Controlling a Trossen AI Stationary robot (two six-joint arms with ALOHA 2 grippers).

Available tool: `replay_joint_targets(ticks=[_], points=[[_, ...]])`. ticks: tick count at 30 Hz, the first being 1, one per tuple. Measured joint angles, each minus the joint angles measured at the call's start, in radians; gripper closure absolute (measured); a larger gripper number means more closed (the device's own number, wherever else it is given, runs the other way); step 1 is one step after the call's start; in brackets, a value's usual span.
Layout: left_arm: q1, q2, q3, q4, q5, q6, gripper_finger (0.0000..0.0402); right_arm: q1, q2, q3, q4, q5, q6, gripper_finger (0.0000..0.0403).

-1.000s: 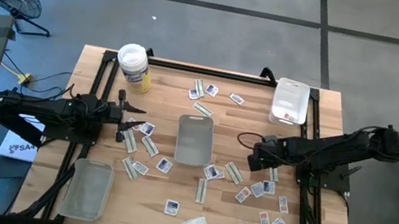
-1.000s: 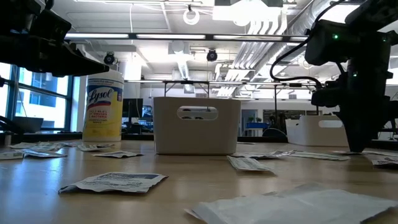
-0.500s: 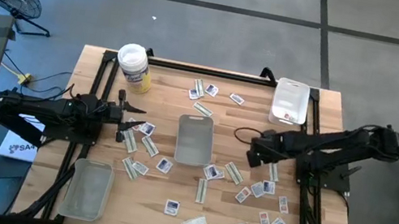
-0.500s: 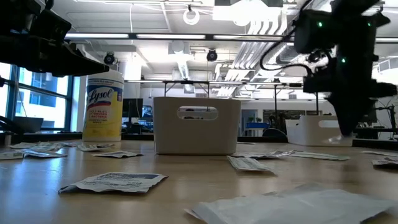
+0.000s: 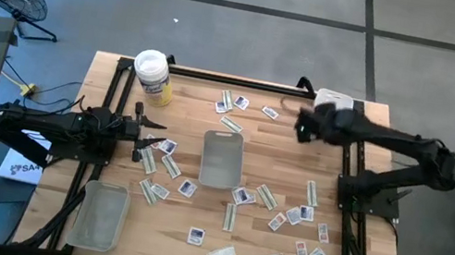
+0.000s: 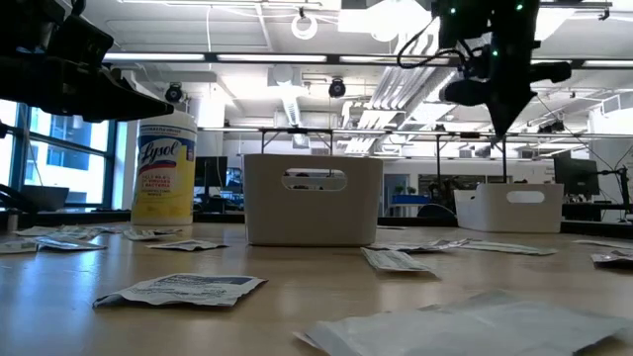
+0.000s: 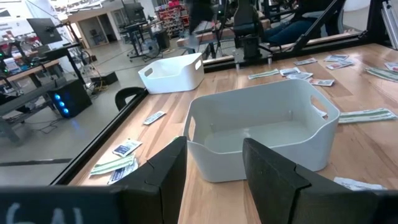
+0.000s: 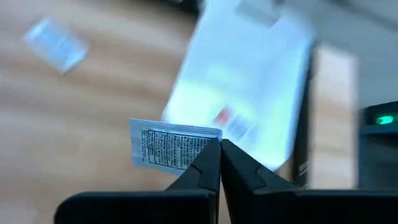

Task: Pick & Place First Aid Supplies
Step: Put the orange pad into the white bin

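Many small first aid packets (image 5: 269,198) lie flat across the wooden table (image 5: 163,229), white squarish ones and narrow pale strips. My right gripper (image 5: 303,127) hangs high over the far right of the table, beside the white far-right tray (image 5: 332,118), and is shut on one white printed packet (image 8: 168,146). In the low view it (image 6: 497,124) points down, well above the table. My left gripper (image 5: 150,139) waits open and level at the left, facing the middle tray (image 7: 261,130). My right gripper pinches the white packet by one short end (image 8: 208,144), between the tips of its two fingers. The fingers slant down from above. The packet sticks out sideways from the fingertips, lifted clear of the table.
A white middle tray (image 5: 222,158) stands mid-table, and a clear tray (image 5: 99,216) sits at the near left. A white-lidded round tub with a yellow label (image 5: 152,74) stands at the far left. Black frame rails (image 5: 355,159) run along the table's sides.
My right gripper has risen from the table's right middle and swung toward the far edge, up to the far-right tray, turning as it went. It stays shut, and the packet has come up with it, clear of the table.
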Motion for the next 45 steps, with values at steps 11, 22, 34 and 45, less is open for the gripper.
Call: replay_joint_targets(ticks=[11,22,34,45], points=[[0.0,0.0,0.0,0.0,0.0,0.0,0.0247,-0.34,0.0,-0.166,0.29,-0.087,-0.21,0.0402],[0.0,0.0,0.0,0.0,0.0,0.0,0.0247,-0.382,0.0,-0.339,0.469,-0.164,-0.196,0.0367],[0.0,0.0,0.0,0.0,0.0,0.0,0.0247,-0.317,-0.001,-0.14,0.297,-0.156,-0.263,0.0296],[0.0,0.0,0.0,0.0,0.0,0.0,0.0247,0.307,0.054,-0.042,0.331,-0.297,-0.061,0.0308]])
